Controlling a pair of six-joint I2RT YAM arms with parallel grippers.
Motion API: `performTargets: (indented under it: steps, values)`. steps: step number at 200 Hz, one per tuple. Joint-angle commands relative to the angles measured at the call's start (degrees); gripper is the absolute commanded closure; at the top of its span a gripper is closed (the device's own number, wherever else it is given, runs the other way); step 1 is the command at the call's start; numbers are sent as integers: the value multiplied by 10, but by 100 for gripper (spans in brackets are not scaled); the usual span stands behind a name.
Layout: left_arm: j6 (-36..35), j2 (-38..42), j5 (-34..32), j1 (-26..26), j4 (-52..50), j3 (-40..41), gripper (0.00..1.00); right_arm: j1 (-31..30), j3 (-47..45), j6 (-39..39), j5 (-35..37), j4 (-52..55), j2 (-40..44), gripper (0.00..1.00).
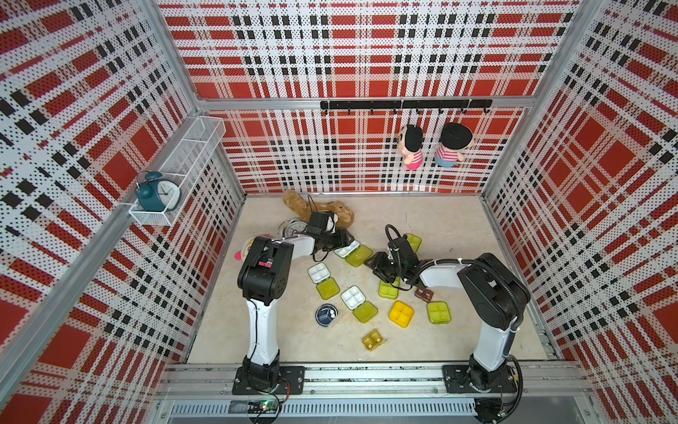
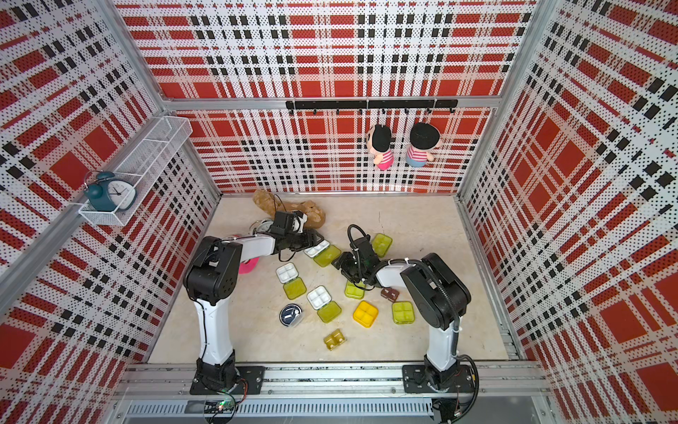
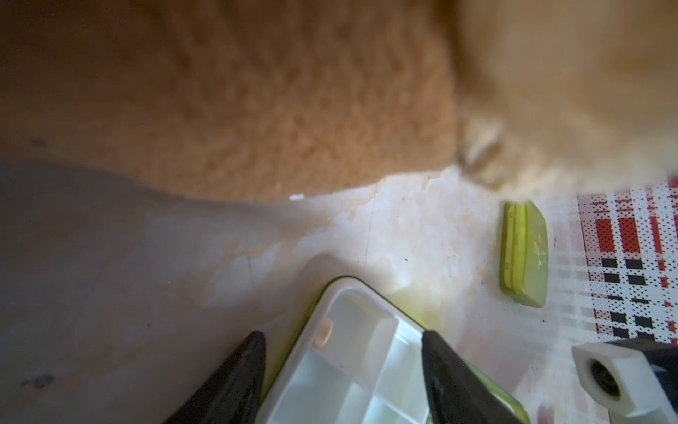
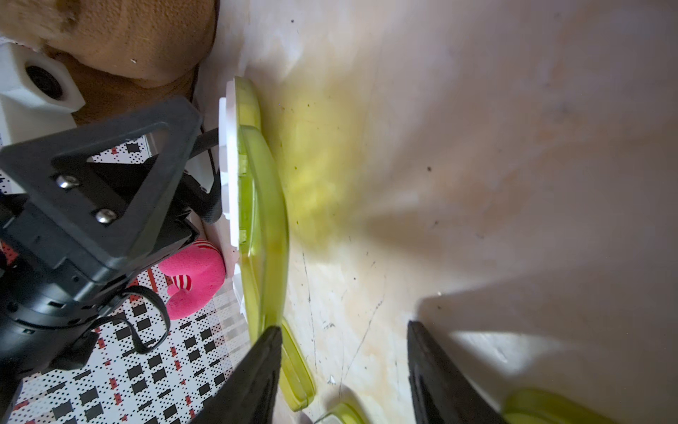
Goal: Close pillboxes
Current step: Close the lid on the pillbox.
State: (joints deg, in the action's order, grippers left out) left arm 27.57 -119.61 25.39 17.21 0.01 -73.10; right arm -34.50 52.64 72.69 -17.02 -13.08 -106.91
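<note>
Just in front of the brown plush bear (image 1: 323, 213), on its side towards the arm bases, an open pillbox (image 1: 346, 250) is lying on the desk (image 1: 451, 227) in both top views. Its white tray (image 1: 345, 252) is sitting nearest the bear, with its lime lid (image 1: 359, 256) folded out flat beyond. The left end effector (image 1: 345, 241) is hovering over the white tray and hiding part of it. The right end effector (image 1: 372, 266) is sitting at the lime lid's corner farthest from the bear. These views are too small to show how wide either one is standing. Farther from the bear, a closed lime pillbox (image 2: 354, 290) is lying half covered by the right arm (image 2: 389, 275).

In the left wrist view the bear (image 3: 220, 91) is filling much of the frame as a blur. The left end effector (image 3: 341, 333) is standing open, its fingers (image 3: 245, 374) spread above the white tray (image 3: 359, 352), which is running off the frame edge.

In the right wrist view the right end effector (image 4: 344, 326) is standing open over bare desk (image 4: 477, 147). One finger (image 4: 264, 367) is sitting at the lime lid's (image 4: 266, 220) rim, and whether they are touching is hard to judge.
</note>
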Motion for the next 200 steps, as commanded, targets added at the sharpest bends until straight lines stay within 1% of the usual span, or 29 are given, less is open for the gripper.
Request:
performTargets:
  steps: [1,42,94,152,170,189,200]
  values:
    - [-4,2,23,28,-70,16,37,-6,2,3,6,-26,19,42]
    - [-7,-3,19,33,-74,12,39,-7,-5,2,9,-26,29,41]
    - [-17,-7,8,43,-84,12,39,-7,-3,-8,5,-19,34,39]
    - [-18,-6,13,52,-84,18,39,-4,47,-40,-7,9,9,35]
    - [-18,-5,13,52,-85,22,39,0,56,-39,-9,17,6,35]
    - [-20,-3,12,52,-85,24,39,4,70,-36,-4,64,2,34]
    - [-20,-3,13,52,-85,24,39,5,69,-38,-5,57,2,34]
